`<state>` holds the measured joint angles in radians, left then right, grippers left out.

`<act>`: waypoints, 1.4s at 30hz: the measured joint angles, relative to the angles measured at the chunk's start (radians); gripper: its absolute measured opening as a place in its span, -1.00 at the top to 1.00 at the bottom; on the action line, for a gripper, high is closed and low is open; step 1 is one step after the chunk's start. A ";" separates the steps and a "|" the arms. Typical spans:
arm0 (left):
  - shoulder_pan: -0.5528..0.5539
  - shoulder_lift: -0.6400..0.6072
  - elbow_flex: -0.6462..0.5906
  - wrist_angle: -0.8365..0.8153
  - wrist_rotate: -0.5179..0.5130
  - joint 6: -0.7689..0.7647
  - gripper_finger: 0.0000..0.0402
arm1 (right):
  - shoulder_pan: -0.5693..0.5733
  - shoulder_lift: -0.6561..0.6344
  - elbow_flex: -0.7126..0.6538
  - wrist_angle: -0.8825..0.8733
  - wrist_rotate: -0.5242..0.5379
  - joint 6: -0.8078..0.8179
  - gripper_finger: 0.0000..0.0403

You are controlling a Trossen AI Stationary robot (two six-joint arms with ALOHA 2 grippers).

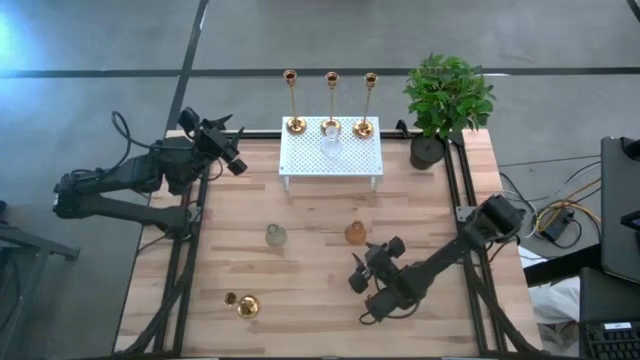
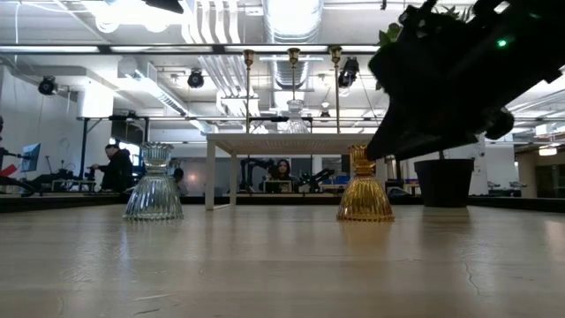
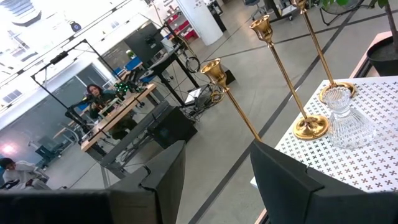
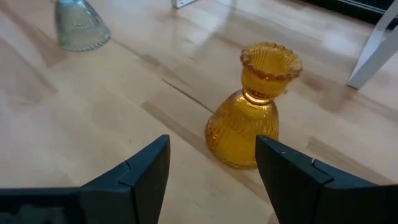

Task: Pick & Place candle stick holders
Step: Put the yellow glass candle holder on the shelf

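Three candle stick holders (image 1: 330,100) on white rack (image 1: 330,160); both grippers (image 1: 371,262) parted, empty.

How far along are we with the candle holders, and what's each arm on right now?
Done: three tall brass candlesticks and a clear glass holder stand on the white stand. In hand: nothing gripped; the right gripper, open, faces the amber glass holder on the table; the left gripper is open by the stand. Left: amber holder, grey-green holder, and the upright brass piece.
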<state>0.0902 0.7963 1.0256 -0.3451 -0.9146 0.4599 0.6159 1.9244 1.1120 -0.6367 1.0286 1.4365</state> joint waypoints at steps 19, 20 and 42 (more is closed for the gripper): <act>0.000 0.028 0.000 0.000 0.000 0.000 0.06 | -0.103 0.034 0.011 -0.001 -0.061 0.055 -0.29; 0.000 0.031 0.000 0.000 0.000 0.000 0.06 | -0.104 0.033 0.011 -0.002 -0.061 0.049 -0.33; 0.000 0.103 0.000 0.025 -0.063 0.352 0.06 | -0.133 0.028 0.007 -0.010 -0.062 -0.030 -0.62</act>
<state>0.0900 0.8989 1.0256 -0.3203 -0.9773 0.8121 0.4828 1.9522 1.1187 -0.6471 0.9670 1.4061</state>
